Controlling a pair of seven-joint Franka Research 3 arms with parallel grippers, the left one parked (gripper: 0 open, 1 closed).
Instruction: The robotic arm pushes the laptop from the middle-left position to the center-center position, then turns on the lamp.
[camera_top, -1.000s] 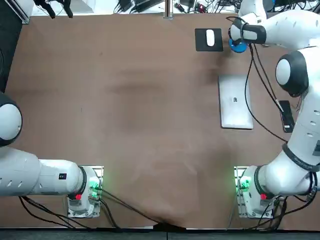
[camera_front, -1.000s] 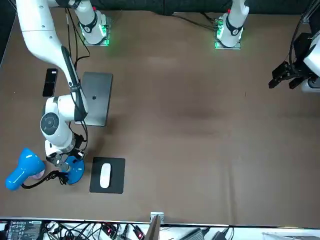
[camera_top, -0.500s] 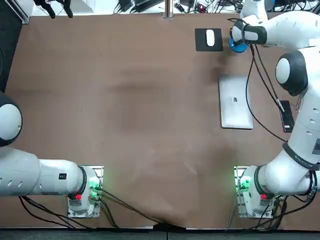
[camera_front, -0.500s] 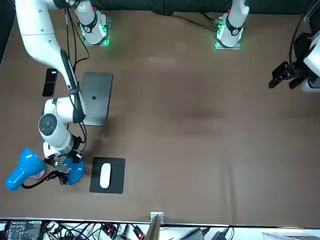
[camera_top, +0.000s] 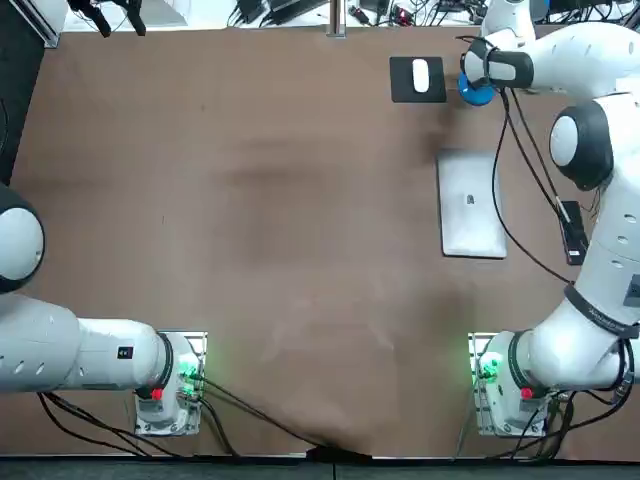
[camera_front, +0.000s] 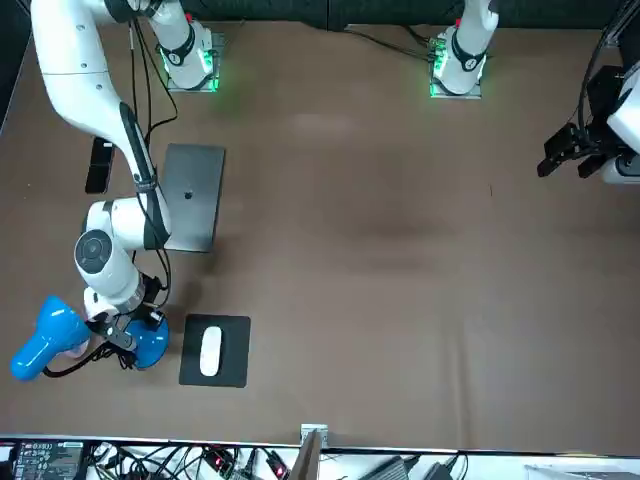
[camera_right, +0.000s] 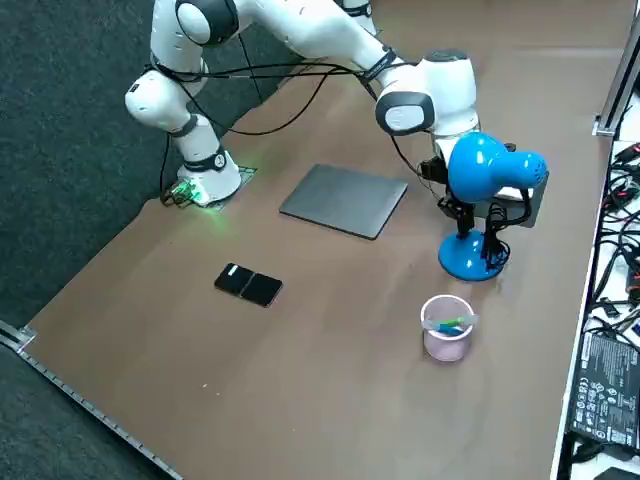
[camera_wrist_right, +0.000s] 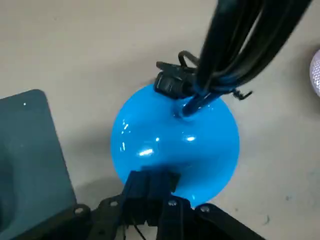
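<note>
1. Directly beneath my right gripper (camera_wrist_right: 150, 184), whose fingers are pressed together with nothing between them, sits the lamp's (camera_right: 487, 172) blue base (camera_wrist_right: 175, 135). The tips meet its near rim.
2. The black stem (camera_wrist_right: 235, 45) rises beyond the tips. I cannot make out a switch, but I judge that the press goes straight down.
3. The laptop (camera_top: 472, 204) lies closed behind the hand, toward my arm's base. Its long axis runs along that line, apart from the lamp.

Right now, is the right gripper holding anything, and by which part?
Nothing is held. The right gripper has its jaws shut together, empty, over the lamp's blue base.
</note>
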